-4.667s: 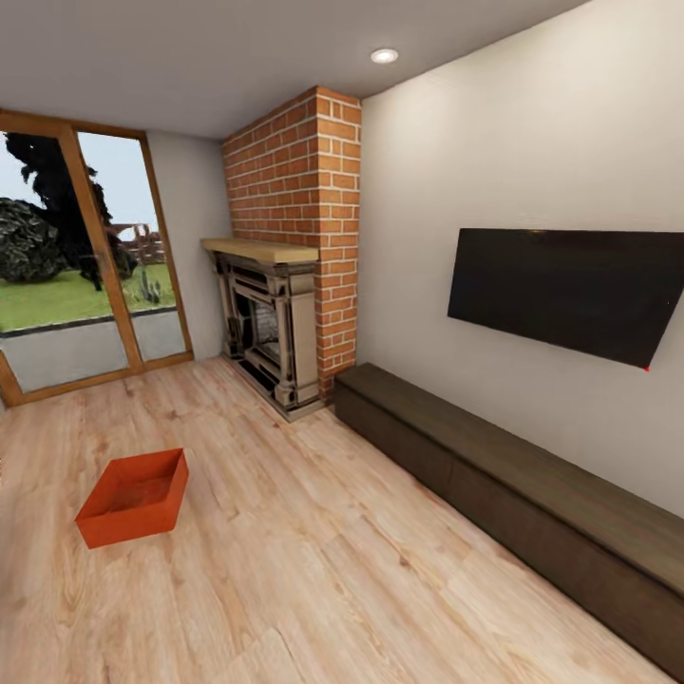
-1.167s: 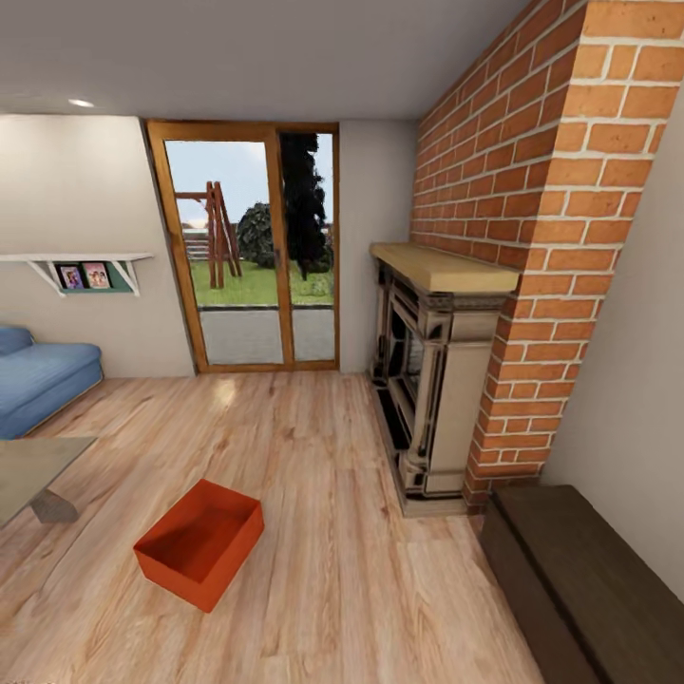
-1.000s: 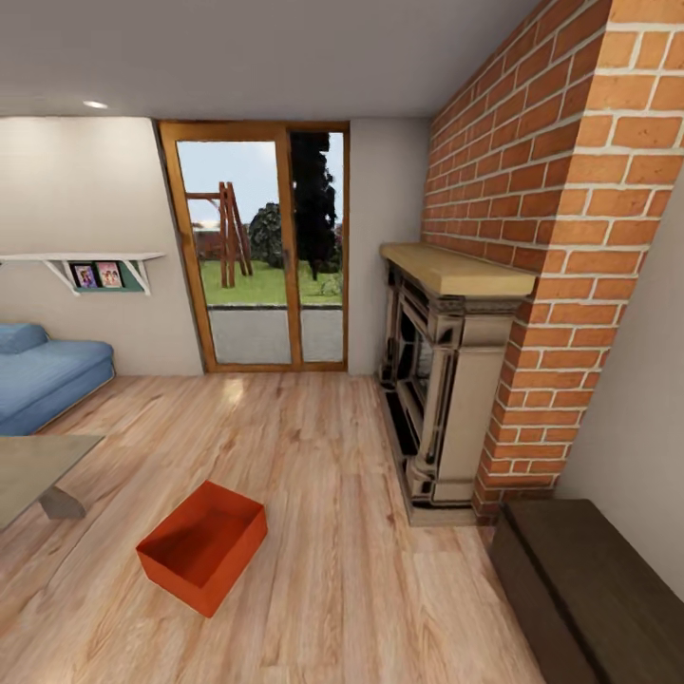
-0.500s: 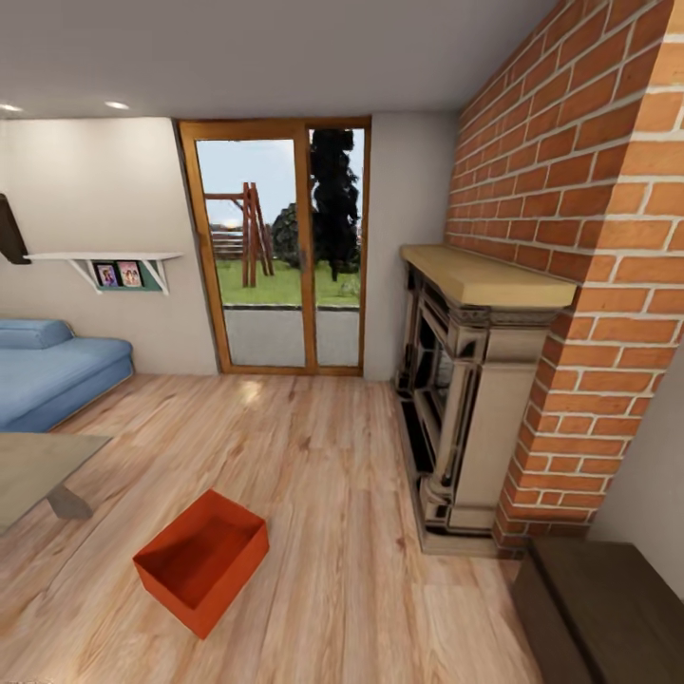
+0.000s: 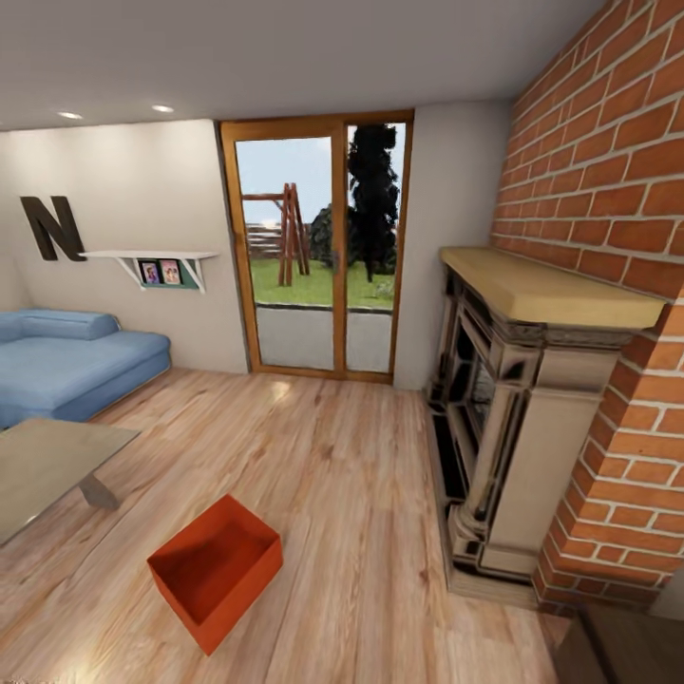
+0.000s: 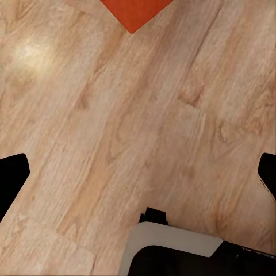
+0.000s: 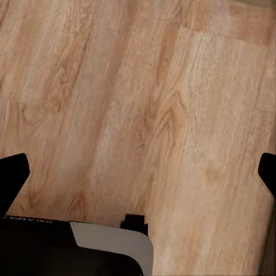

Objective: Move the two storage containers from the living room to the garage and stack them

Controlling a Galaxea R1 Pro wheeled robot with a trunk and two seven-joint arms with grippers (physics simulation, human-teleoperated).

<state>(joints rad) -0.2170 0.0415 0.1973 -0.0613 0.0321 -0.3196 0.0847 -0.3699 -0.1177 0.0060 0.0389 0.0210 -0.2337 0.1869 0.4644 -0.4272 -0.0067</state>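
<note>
Both jaws stand wide apart and hold nothing: in each wrist view the dark fingertips sit at the two far edges, with only plank floor between them. The left gripper [image 6: 138,172] looks down at the wood-plank floor [image 6: 144,115], and one orange corner of a storage container [image 6: 135,11] is at the edge of its picture. The right gripper [image 7: 138,172] faces bare planks.

From the head view, this storage container [image 5: 217,570] lies open side up on the living room floor, near the robot and toward its left, between the glass coffee table [image 5: 47,470] and the fireplace [image 5: 518,418], well apart from both. The glass door [image 5: 318,256] and the blue sofa [image 5: 71,366] are behind it.

I judge the step is the approach for picking up. To do it well, the base should come closer and turn to face the box squarely, then one gripper should go down over a thin wall, one finger inside and one outside.
</note>
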